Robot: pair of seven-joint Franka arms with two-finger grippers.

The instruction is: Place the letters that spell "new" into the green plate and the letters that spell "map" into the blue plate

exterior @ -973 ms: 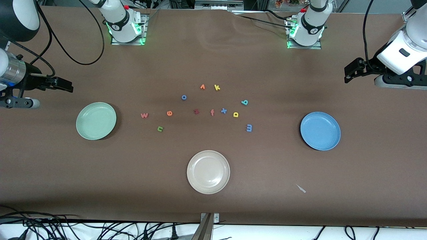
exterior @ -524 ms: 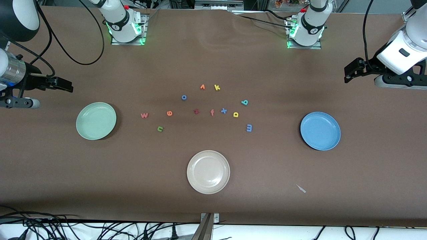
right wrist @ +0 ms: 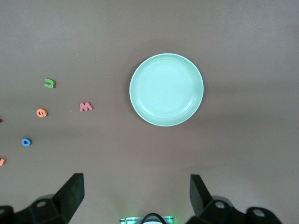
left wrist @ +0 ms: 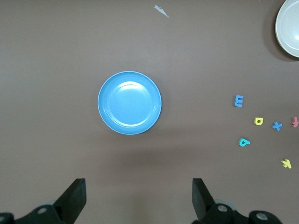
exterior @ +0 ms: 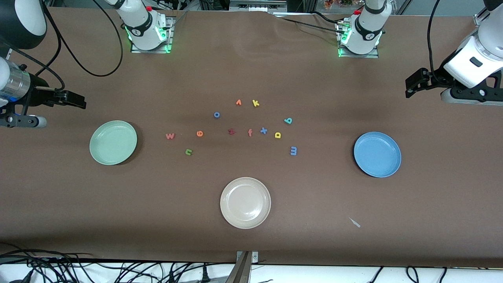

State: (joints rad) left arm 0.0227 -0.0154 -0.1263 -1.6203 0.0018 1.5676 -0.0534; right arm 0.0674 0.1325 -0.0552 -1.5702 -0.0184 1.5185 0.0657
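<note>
Both arms wait, parked high at the table ends, nothing held.

Right gripper (right wrist: 135, 196): fingers spread wide, empty, up in the air over bare table at the right arm's end. The green plate (exterior: 113, 142) sits out ahead of the fingertips in the right wrist view, well apart from them and empty.

Left gripper (left wrist: 139, 198): fingers also spread wide, empty, over bare table at the left arm's end. The blue plate (exterior: 377, 154) lies out ahead of its fingertips, well apart and empty.

"new" letters are all flat on the table, off toward the table middle from the green plate and well away from the right gripper:
- pink w (exterior: 169, 136), closest to the green plate
- green n (exterior: 188, 151), nearer the front camera than the w
- orange e (exterior: 199, 133), just past the w toward the middle

"map" letters are also flat on the table, toward the middle from the blue plate and well away from the left gripper:
- blue m (exterior: 293, 150), the closest of the three to the blue plate
- yellow a (exterior: 278, 135), near the m
- teal p (exterior: 288, 120), farther from the front camera than the a

Extra letters in the middle: blue o (exterior: 216, 114), dark red z (exterior: 231, 131), salmon f (exterior: 250, 133), blue x (exterior: 263, 130), yellow k (exterior: 256, 103), and an orange letter (exterior: 238, 102) I can't read.

A cream plate (exterior: 245, 202) sits nearest the front camera, empty, with a small pale scrap (exterior: 355, 222) lying on the table toward the left arm's end from it.
</note>
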